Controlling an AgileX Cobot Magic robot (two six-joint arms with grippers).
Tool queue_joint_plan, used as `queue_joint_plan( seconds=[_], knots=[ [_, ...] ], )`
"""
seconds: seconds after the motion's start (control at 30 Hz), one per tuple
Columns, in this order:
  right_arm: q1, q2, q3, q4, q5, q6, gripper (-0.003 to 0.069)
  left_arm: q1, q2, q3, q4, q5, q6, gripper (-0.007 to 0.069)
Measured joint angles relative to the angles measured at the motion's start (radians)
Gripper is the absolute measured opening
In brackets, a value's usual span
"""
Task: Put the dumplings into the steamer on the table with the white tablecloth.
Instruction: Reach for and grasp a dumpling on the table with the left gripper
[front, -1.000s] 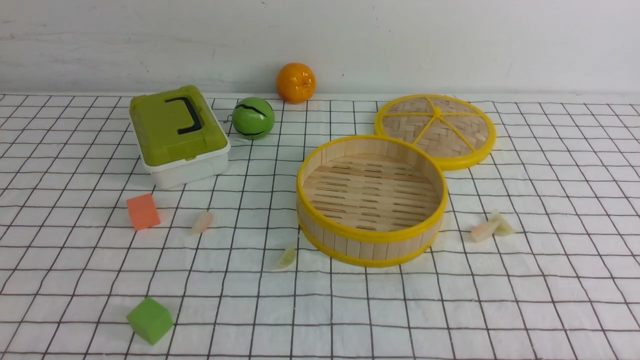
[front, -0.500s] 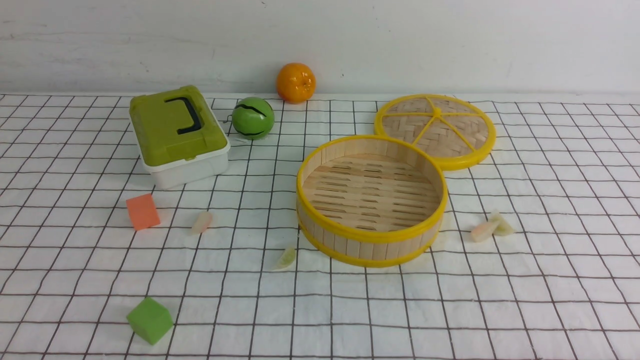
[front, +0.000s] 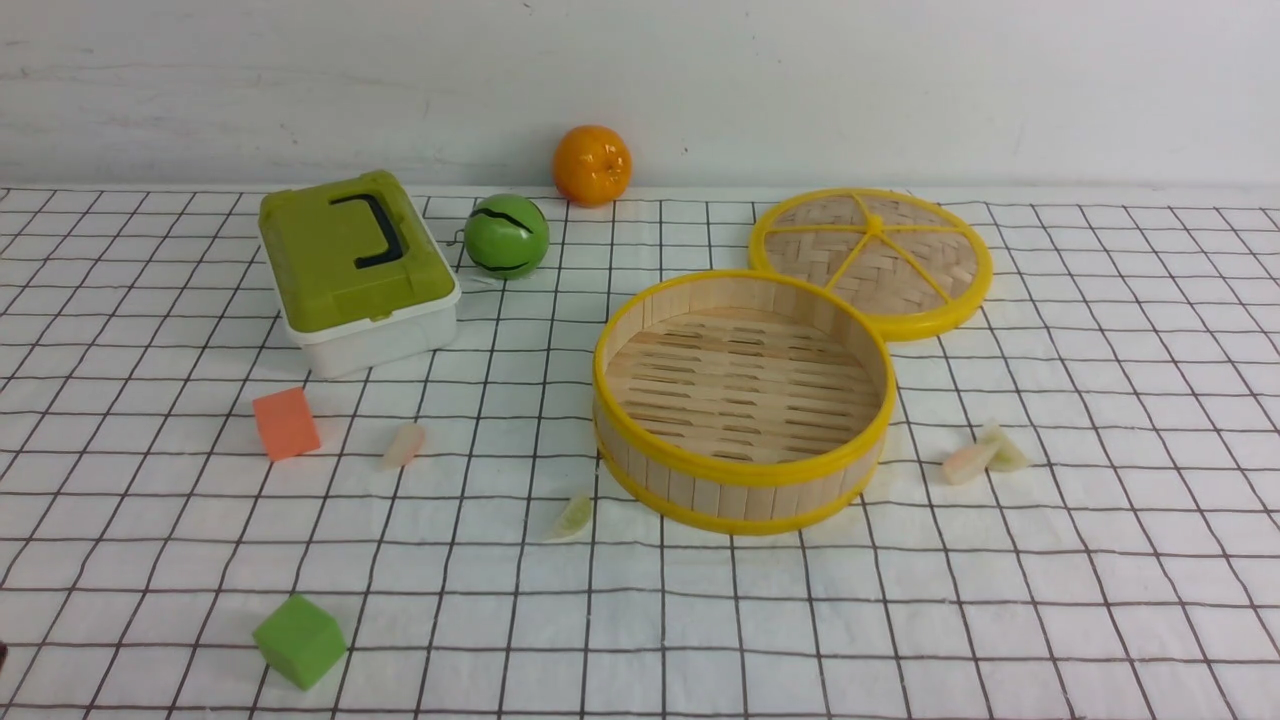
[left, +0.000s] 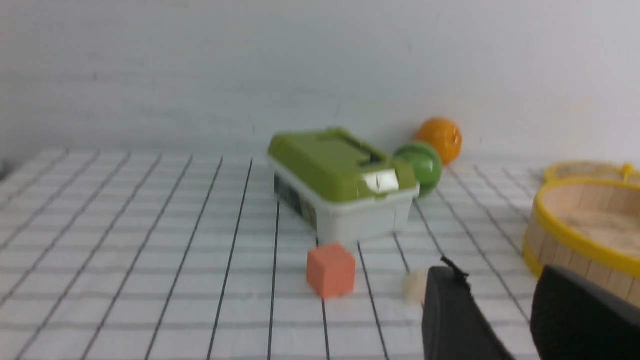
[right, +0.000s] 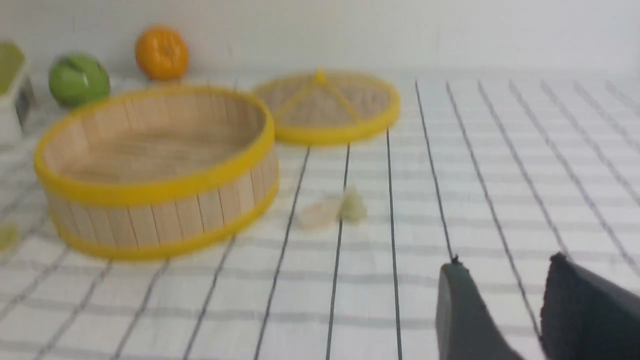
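Observation:
The steamer stands right of centre on the white tablecloth that covers the table; its slatted floor holds nothing. Left of it lie a pink dumpling and a pale green dumpling. To its right a pink dumpling touches a green one. Neither gripper shows in the front view. In the left wrist view my left gripper is open over bare cloth, with the pink dumpling just beside one finger. My right gripper is open, well short of the dumpling pair.
The woven lid lies flat by the steamer's far side. A green-lidded box, a green ball and an orange stand at the back. An orange cube and a green cube lie at front left.
The objects have not moved. A tiny dark sliver has come into the front view at its lower left edge.

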Motion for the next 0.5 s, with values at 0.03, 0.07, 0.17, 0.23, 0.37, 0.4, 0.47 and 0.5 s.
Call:
queue_joint_plan(
  seconds=[0.03, 0.07, 0.17, 0.23, 0.37, 0.4, 0.47, 0.5],
  knots=[
    [0.0, 0.0, 0.0, -0.001, -0.096, 0.0, 0.024, 0.0, 0.0, 0.0, 0.004, -0.055, 0.004, 0.0238],
    [0.0, 0.0, 0.0, -0.004, -0.144, 0.0, 0.024, 0.0, 0.0, 0.0, 0.005, -0.077, 0.004, 0.0238],
    [0.0, 0.0, 0.0, -0.007, -0.331, 0.059, 0.024, 0.0, 0.0, 0.0, 0.005, -0.211, 0.005, 0.0238],
    [0.0, 0.0, 0.0, 0.009, -0.442, 0.155, 0.024, 0.0, 0.0, 0.0, 0.004, -0.287, -0.025, 0.0238],
    [0.0, 0.0, 0.0, 0.025, -0.579, 0.343, 0.024, 0.0, 0.0, 0.0, 0.0, -0.41, -0.144, 0.0238],
    [0.0, 0.0, 0.0, 0.028, -0.616, 0.444, 0.024, 0.0, 0.0, 0.0, -0.001, -0.476, -0.253, 0.0238],
    [0.0, 0.0, 0.0, 0.031, -0.631, 0.505, 0.024, 0.0, 0.0, 0.0, -0.001, -0.531, -0.329, 0.0238],
    [0.0, 0.0, 0.0, 0.031, -0.651, 0.576, 0.024, 0.0, 0.0, 0.0, -0.006, -0.588, -0.395, 0.0238]
  ],
)
